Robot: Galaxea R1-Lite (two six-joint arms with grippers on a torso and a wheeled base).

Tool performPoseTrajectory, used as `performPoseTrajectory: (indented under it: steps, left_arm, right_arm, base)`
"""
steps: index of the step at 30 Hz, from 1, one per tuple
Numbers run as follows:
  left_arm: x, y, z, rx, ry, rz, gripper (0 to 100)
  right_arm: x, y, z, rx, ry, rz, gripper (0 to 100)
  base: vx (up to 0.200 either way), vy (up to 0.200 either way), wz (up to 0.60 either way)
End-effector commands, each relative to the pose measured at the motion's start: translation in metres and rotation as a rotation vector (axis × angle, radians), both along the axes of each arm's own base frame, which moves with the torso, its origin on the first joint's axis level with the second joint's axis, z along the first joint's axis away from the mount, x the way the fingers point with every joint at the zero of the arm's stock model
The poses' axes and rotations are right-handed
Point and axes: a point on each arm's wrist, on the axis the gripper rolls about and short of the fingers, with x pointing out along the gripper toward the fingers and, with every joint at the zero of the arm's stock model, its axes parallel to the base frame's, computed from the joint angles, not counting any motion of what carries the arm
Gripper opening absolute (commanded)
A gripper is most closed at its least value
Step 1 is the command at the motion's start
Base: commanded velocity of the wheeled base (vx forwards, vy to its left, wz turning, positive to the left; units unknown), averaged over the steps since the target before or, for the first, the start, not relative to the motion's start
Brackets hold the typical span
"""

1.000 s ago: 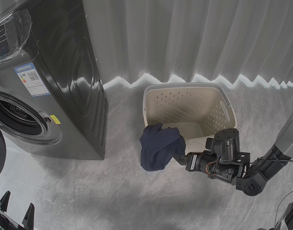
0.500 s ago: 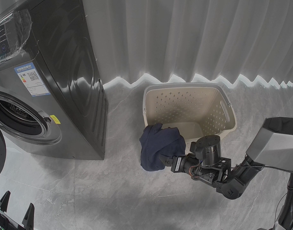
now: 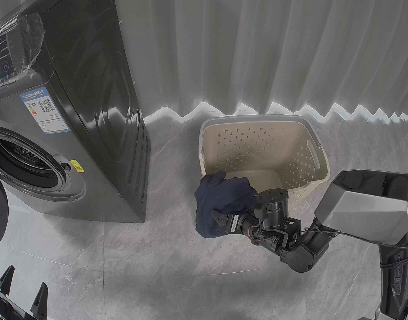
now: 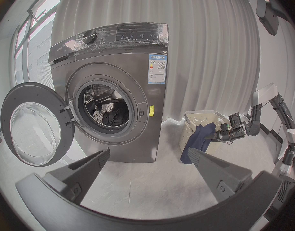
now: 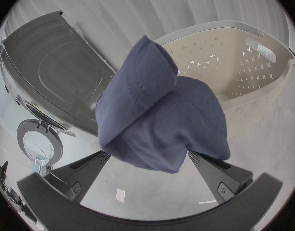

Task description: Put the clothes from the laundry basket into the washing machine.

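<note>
A navy garment point(image 3: 221, 203) hangs over the front left corner of the cream laundry basket point(image 3: 261, 121), half outside it. My right gripper point(image 3: 217, 218) is low against the cloth from the right. In the right wrist view its fingers point(image 5: 202, 164) stand open, and the garment point(image 5: 157, 113) covers both tips. The washing machine point(image 3: 79, 90) stands at the left with its round door point(image 4: 35, 125) swung open, and dark clothes point(image 4: 110, 111) lie in the drum. My left gripper point(image 4: 147, 154) is open and holds nothing, low at the near left point(image 3: 25, 281).
White curtains point(image 3: 257, 45) close off the back. The basket's bottom point(image 3: 261, 178) shows bare. Grey marble floor point(image 3: 159, 263) lies open between the machine and the basket. The open door sits to the machine's left.
My right arm has swung left and down, bringing its gripper from beside the garment to right against it. The garment and the left gripper have stayed put.
</note>
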Motion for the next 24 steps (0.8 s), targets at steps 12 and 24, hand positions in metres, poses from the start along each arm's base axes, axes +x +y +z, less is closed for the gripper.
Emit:
performPoseTrajectory:
  steps: [12,24]
  left_arm:
    - [0.001,0.000,-0.005,-0.002,0.011,0.000,100]
    - [0.001,0.000,-0.005,-0.002,0.011,0.000,100]
  right_arm:
    - [-0.002,0.006,-0.008,0.002,-0.025,0.020,0]
    - [-0.058,-0.021,0.073,0.046,-0.286,0.106,0]
  base:
    - [0.000,0.000,0.00]
    - [0.000,0.000,0.00]
